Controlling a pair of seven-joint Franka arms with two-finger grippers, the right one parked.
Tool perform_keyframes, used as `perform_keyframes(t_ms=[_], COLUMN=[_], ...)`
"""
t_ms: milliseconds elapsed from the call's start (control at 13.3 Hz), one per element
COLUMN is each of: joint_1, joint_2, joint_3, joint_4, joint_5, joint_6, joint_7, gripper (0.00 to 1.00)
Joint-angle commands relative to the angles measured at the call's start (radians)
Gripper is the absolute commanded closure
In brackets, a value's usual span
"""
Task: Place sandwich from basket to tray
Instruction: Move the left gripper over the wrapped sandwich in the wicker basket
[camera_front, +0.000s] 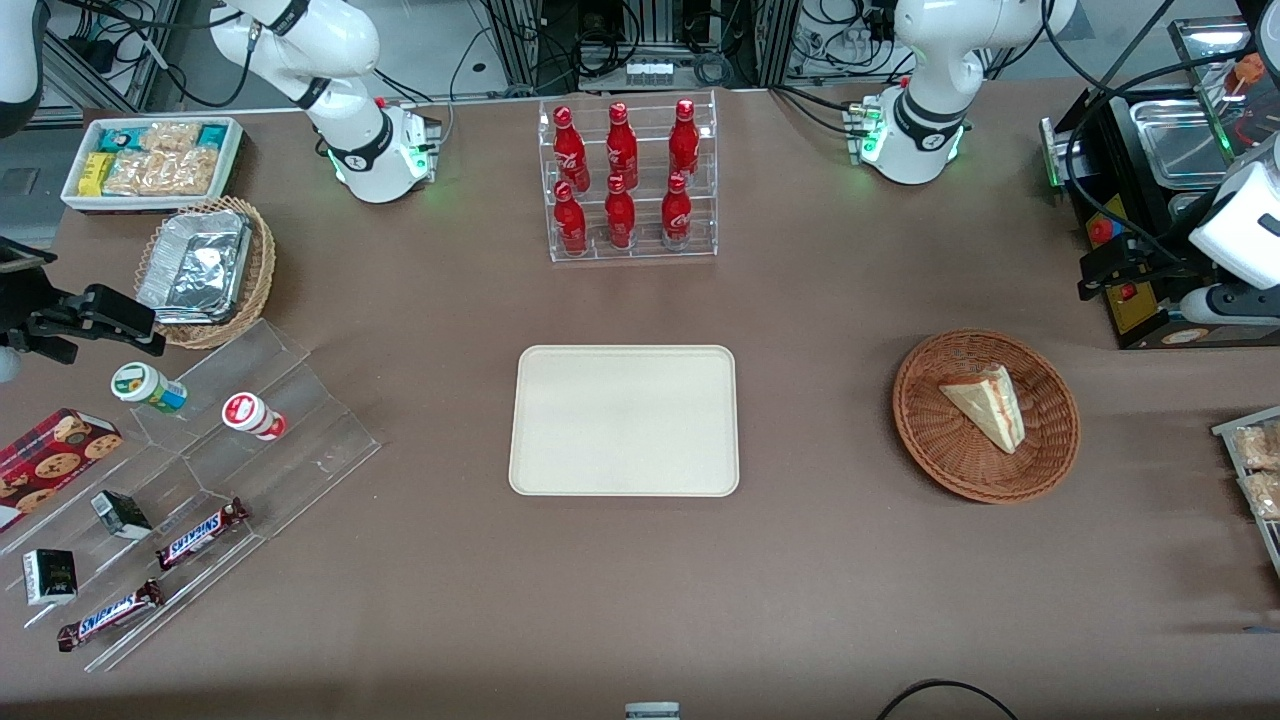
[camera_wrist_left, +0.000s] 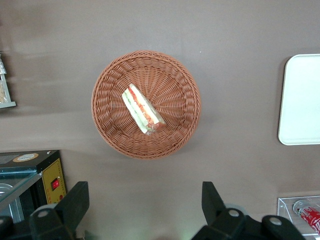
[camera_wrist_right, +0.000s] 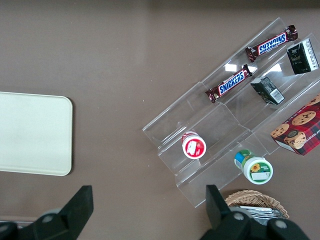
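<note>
The sandwich (camera_front: 985, 405) (camera_wrist_left: 142, 109), a pale bread wedge with red and green filling along its cut edge, lies in the round reddish-brown wicker basket (camera_front: 930, 450) (camera_wrist_left: 107, 135) toward the working arm's end of the table. The cream-beige tray (camera_front: 625, 420) (camera_wrist_left: 302, 100) lies flat at the table's middle with nothing on it. My left gripper (camera_front: 1097, 275) (camera_wrist_left: 145, 185) hangs high over the table, farther from the front camera than the basket. It is open wide and holds nothing. In the left wrist view only bare tabletop shows between its fingers.
A black machine (camera_front: 1150, 200) (camera_wrist_left: 30, 170) stands close beside the gripper. A clear rack of red bottles (camera_front: 630, 180) stands farther from the front camera than the tray. Snack packets (camera_front: 1255, 470) lie near the basket at the table's end. A clear stepped stand (camera_front: 250, 440) with snacks lies toward the parked arm's end.
</note>
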Motion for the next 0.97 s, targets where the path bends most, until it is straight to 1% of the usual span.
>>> perform_keyframes(t_ms=[0,300,600,750,825,900], joint_1=[0.003,0.004,0.012,0.016,0.018,0.019], joint_2=[0.011,0.045,0.122,0.151,0.166,0.177], joint_3=[-0.008,-0.005,-0.002,-0.001,0.001,0.004], joint_4=[0.030,0.030,0.013,-0.025,-0.055,-0.084], joint_5=[0.001,0.018,0.029,0.027,0.027,0.027], joint_6=[-0.051,-0.053,-0.038,-0.009,-0.001,0.045], joint_7=[0.009,-0.008,-0.227,-0.374,-0.426,-0.459], gripper=[0.00,0.00,0.00,0.00,0.00,0.00])
